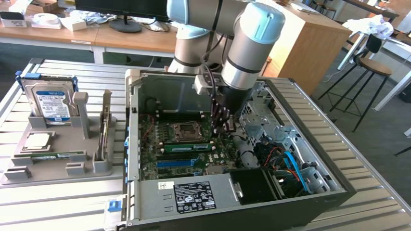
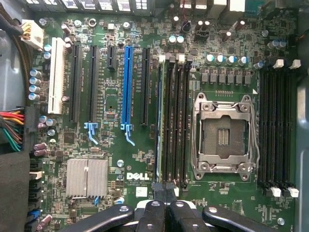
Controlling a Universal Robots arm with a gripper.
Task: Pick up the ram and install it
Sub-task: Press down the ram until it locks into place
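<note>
While poised inside the open computer case, hangs with claw clamped shut just above the black memory slots, close to a green ram seated there.

A robotics laboratory or test workshop. A Universal Robots arm reaches into an open desktop computer case on a slatted aluminium table. Beside the case, a grey fixture tray holds a hard drive upright. Behind stand wooden desks with a monitor stand and a stool on grey carpet.
</note>
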